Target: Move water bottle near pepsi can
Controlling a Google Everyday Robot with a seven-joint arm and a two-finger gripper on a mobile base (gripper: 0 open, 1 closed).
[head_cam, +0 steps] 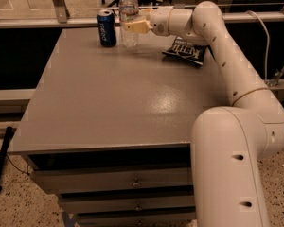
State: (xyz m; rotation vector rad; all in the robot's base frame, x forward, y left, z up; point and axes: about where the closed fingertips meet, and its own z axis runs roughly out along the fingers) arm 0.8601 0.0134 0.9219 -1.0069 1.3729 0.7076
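Note:
The water bottle [128, 8] is clear with a white cap and stands upright at the far edge of the grey table [113, 98]. The pepsi can [106, 28] is dark blue with a silver top and stands just left of the bottle, a small gap between them. My gripper [134, 26] reaches in from the right. Its yellowish fingers [138, 26] are closed around the bottle's middle. The bottle's base rests on or just above the tabletop.
A flat dark blue chip bag [185, 52] lies on the table right of the bottle, under my arm. A glass rail [57, 4] runs behind the table's far edge. Drawers [132, 181] sit below the front edge.

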